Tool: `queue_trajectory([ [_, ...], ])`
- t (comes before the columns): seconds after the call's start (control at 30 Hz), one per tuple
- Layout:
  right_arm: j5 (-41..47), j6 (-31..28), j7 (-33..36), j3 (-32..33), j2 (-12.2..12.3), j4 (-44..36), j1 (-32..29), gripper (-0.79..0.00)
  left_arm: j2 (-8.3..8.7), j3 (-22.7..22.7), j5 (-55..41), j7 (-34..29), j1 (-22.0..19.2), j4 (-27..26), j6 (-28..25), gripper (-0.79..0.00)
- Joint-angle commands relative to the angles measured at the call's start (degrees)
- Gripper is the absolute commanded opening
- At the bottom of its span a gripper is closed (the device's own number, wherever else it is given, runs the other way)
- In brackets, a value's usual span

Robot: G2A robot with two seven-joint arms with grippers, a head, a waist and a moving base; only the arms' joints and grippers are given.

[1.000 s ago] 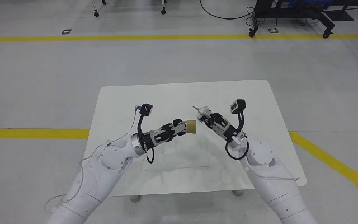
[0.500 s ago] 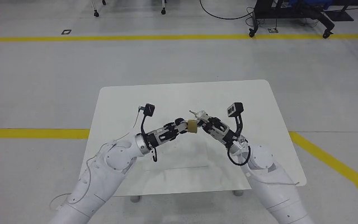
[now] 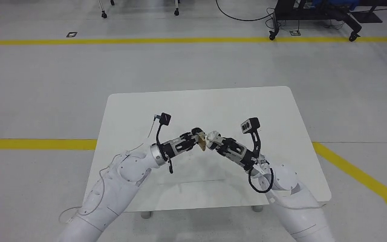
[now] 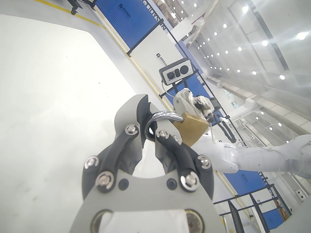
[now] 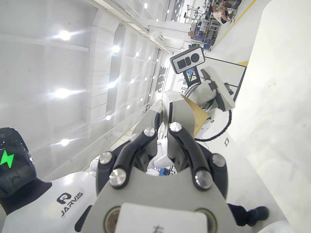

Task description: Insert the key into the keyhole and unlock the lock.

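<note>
Closure of the gap is the main change. 1 second ago the right claw (image 3: 211,140) hung well apart from the lock (image 3: 199,141); 0.5 seconds ago it was just beside it; now its tips touch the brass body on the side away from the shackle (image 4: 161,117). The left arm has also swung inward, carrying the lock toward the middle of the worktop (image 3: 151,109). By my reading, the approach is finished and the insertion itself is in hand.

The left claw (image 4: 151,120) is clenched on the shackle, and the lock's body juts out beyond its fingertips, tilted and off the worktop. The right claw is clenched too, on the key as far as I can judge: the blade sits hidden between its fingers and the lock, so I cannot tell whether it has entered the keyhole or only rests against the brass. Seen from the right wrist, the lock lies directly past that claw's tips, partly covered by 1 finger (image 5: 181,112).
</note>
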Motion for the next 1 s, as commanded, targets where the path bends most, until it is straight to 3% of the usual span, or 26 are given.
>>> queue_trajectory([
  [0.0,-0.3,0.1,0.1,0.2,0.0,-0.2,-0.2,-0.785,-0.34,0.5,-6.7,-3.6,-0.1,1.1,-1.7,-0.785],
  [0.2,2.6,-1.7,0.6,2.7,0.1,-0.8,-1.2,-0.785,-1.11,0.5,-34.1,-24.2,-2.3,7.4,-2.3,-0.785],
  [0.33,5.1,-3.5,2.0,5.5,0.4,-1.7,-2.9,-0.785,-1.85,0.3,-44.5,-34.5,-4.1,12.8,-0.5,-0.785],
  [0.6,-2.2,-7.3,1.6,8.1,0.9,-2.9,-4.7,-0.785,-3.88,1.6,-49.3,-41.6,-7.7,19.0,1.9,-0.785],
  [0.87,-13.4,-14.6,-0.4,7.3,0.8,-3.1,-5.5,-0.785,-5.39,-1.0,-63.0,-52.1,-8.0,23.3,12.3,-0.785],
  [0.97,-13.9,-14.9,-0.4,7.2,0.8,-3.1,-5.6,-0.785,-5.45,-1.0,-63.0,-52.3,-8.2,23.7,12.5,-0.785],
])
